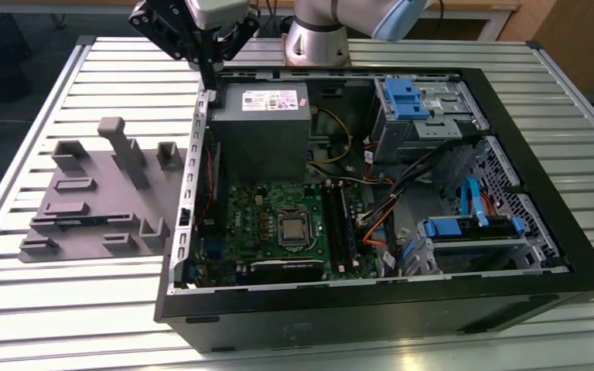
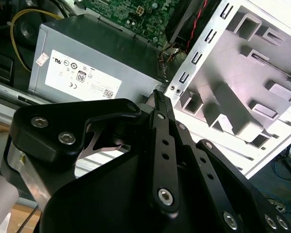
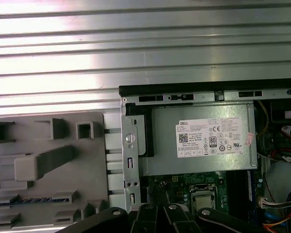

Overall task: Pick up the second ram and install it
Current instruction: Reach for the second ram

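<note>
The exterior view looks steeply down from above the bench's [image 1: 70, 309] near edge. It takes in the whole open case [image 1: 380, 313], the tray [image 1: 90, 209] on the exterior view's left and the arm's base [image 1: 315, 42] at the far edge. The first wrist view faces straight down over the case's wall. The second wrist view sits close behind the hand [image 2: 157, 97], looking obliquely along it. All three share the power supply [image 1: 261, 116] and the tray.

- A silver ribbed aluminium table [image 1: 59, 309] of long parallel slats spans the scene.
- In the first wrist view its slats [image 3: 136, 48] reflect bright bands of light.
- A brown wooden panel [image 1: 586, 31] stands beyond the table, at the exterior view's right.
- Dark grey floor [image 1: 70, 19] shows at the exterior view's far left.
</note>
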Controlling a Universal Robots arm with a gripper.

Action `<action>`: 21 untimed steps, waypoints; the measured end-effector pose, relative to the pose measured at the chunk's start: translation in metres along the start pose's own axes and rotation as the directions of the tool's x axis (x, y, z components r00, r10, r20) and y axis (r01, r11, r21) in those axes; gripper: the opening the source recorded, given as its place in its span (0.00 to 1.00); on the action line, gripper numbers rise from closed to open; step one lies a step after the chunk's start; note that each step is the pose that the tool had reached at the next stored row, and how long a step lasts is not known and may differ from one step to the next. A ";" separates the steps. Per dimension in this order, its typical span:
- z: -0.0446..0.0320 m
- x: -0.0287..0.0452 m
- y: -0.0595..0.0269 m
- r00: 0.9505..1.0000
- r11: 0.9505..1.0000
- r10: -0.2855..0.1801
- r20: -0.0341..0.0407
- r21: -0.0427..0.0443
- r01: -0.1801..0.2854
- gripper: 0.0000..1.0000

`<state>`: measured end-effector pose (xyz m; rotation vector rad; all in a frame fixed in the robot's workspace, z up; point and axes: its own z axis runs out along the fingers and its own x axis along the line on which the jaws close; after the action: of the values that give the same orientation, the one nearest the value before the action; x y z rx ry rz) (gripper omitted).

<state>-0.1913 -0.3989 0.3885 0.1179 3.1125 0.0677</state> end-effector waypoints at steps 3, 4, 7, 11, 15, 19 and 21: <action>0.0001 0.0015 -0.0001 1.000 1.000 0.000 0.000 0.000 0.000 0.11; 0.0001 0.0019 -0.0001 1.000 1.000 0.000 0.000 0.000 0.000 0.11; 0.0002 0.0033 -0.0003 1.000 1.000 0.000 0.000 0.000 0.000 0.11; 0.0004 0.0052 -0.0004 1.000 1.000 0.000 0.000 0.000 0.000 0.11; 0.0005 0.0075 -0.0006 1.000 1.000 0.000 0.000 0.000 0.000 0.11; 0.0006 0.0096 -0.0007 1.000 1.000 0.000 0.000 0.000 0.000 0.11; 0.0006 0.0106 -0.0008 1.000 1.000 0.000 0.000 0.000 0.000 0.11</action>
<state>-0.2020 -0.3989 0.3876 0.1180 3.1126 0.0675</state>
